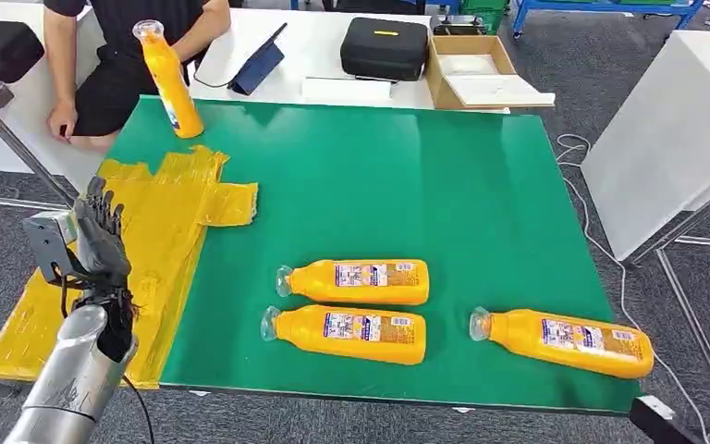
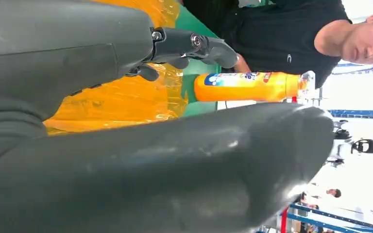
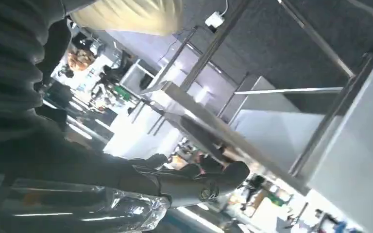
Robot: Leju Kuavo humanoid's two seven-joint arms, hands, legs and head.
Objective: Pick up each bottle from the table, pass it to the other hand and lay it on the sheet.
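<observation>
On the green worktop (image 1: 481, 176) we see three orange bottles (image 1: 356, 281) lying, clear caps, one upright (image 1: 168, 80), yellow sheet (image 1: 162, 222), our left hand (image 1: 102, 242) fingers apart, empty, right hand (image 3: 184, 182) unclear.

Black case (image 1: 384, 47), open cardboard box (image 1: 471, 69), tablet (image 1: 259, 63) and seated person (image 1: 125, 55) behind.

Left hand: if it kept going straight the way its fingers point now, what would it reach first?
Probably the upright orange bottle at the table's far corner. The left hand hangs above the yellow sheet, fingers pointing that way with nothing between. Depth is unclear, so it might pass beside it.
</observation>
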